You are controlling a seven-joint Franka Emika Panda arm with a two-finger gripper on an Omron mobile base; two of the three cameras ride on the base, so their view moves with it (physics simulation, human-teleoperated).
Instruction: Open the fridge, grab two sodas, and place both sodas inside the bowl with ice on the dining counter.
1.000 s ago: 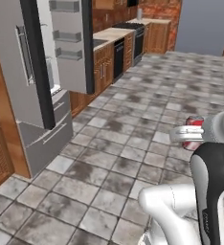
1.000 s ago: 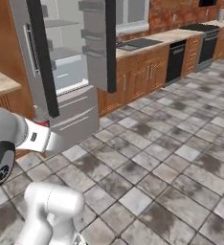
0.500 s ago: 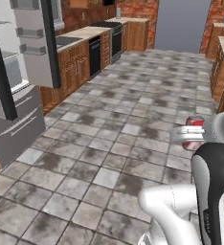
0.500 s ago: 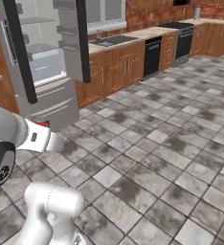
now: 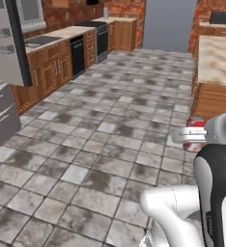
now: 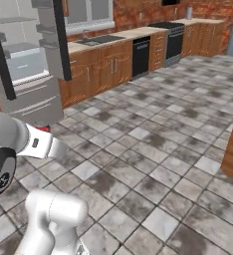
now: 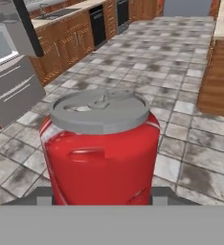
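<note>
A red soda [image 7: 102, 153] with a silvery lid stands upright between my fingers, and my gripper [image 7: 103, 195] is shut on it. From the left base view the gripper [image 5: 190, 138] holds the soda [image 5: 197, 130] above the tiled floor, just in front of the dining counter [image 5: 216, 55] with its beige stone top and wooden base. A sliver of the soda [image 6: 43, 128] peeks out behind the hand in the right base view. The fridge [image 6: 26, 64] stands at the left with a door open, showing its white inside. The bowl is out of view.
A wall counter with sink [image 6: 101, 40], dark dishwasher [image 6: 141, 55] and stove [image 6: 173, 37] runs along the brick wall. The fridge's open door [image 5: 13, 43] juts out at the left. Grey tiled floor [image 5: 105, 140] spreads between the fridge and the dining counter.
The whole picture has swung: the fridge has slid to the left edge and the dining counter has come in at the right, so the camera has moved. The red soda stays in my gripper.
</note>
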